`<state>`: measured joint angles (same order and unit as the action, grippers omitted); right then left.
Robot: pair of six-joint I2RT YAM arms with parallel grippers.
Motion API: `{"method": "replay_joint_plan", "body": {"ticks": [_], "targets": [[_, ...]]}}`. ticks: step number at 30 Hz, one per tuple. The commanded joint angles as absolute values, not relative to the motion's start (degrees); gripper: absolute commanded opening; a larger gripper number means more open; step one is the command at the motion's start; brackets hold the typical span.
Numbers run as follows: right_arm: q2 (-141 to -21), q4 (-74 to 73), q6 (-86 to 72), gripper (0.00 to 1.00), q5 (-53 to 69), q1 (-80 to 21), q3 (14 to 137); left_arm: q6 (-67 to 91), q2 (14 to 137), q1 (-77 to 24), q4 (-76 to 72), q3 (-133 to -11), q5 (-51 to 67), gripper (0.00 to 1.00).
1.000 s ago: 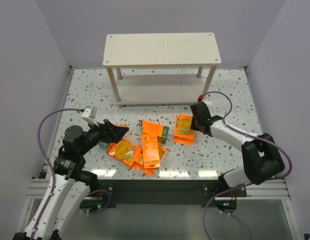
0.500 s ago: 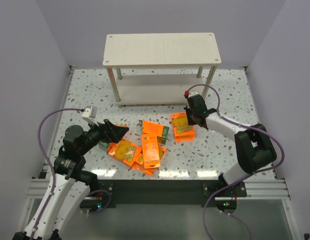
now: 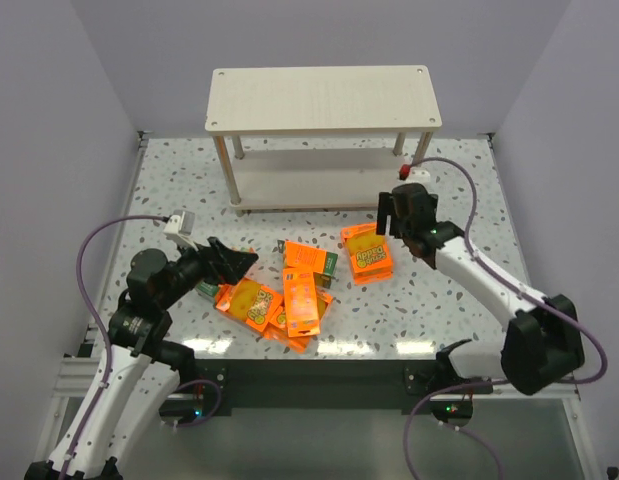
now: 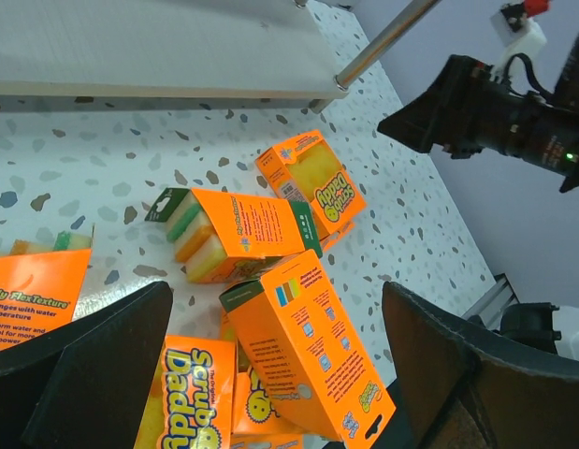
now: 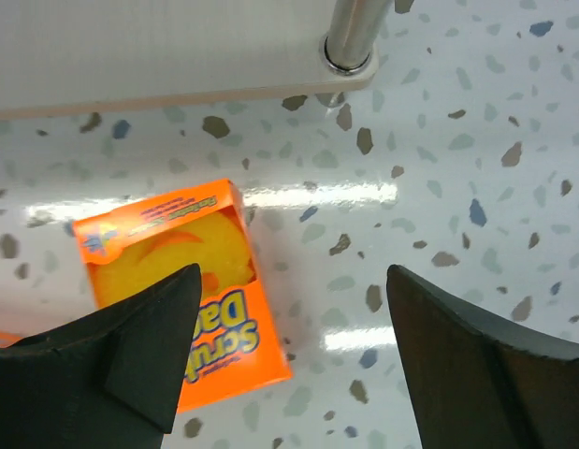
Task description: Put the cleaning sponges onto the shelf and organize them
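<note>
Your right end effector [image 3: 386, 222] hangs spread wide above one sponge pack [image 5: 191, 281], flat on the bench [image 3: 179, 180] just before the shelf's [image 3: 319, 97] right end; the pack looks off-centre, so centre across its narrow width before descending

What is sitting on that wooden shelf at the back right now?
Nothing visible: the top board is bare, and so is the front of the lower board. The lower board's rear is covered by the top board. The sponge packs lie on the table.

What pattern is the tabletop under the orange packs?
The tabletop is white speckled grey and blue, clearest from right wrist.
</note>
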<state>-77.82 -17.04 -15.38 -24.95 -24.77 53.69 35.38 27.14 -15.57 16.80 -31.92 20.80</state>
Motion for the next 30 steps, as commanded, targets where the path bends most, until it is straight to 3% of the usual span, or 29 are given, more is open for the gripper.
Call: {"method": "replay_joint_plan", "body": {"ticks": [1, 5, 10, 24, 30], "targets": [[-68.84, -22.05, -34.23, 0.84, -18.12, -24.79, 48.62, 35.6, 27.16, -15.82, 13.8, -31.12, 21.45, 1.0], [-59.69, -21.09, -52.68, 0.82, -11.0, -24.78, 40.44, 35.86, 28.21, -15.82, 12.92, -30.94, 22.06, 1.0], [-53.97, -17.06, -62.92, 0.78, -5.72, -24.79, 33.41, 35.68, 28.57, -15.91, 12.31, -30.41, 22.32, 1.0], [-65.64, -7.22, -73.74, 0.7, -0.09, -24.79, 30.41, 36.12, 27.42, -15.82, 13.44, -30.14, 21.97, 1.0], [-69.07, -6.41, -74.09, 0.68, -4.46, -24.7, 30.85, 36.21, 27.68, -15.82, 13.45, -30.32, 21.97, 1.0]]}}
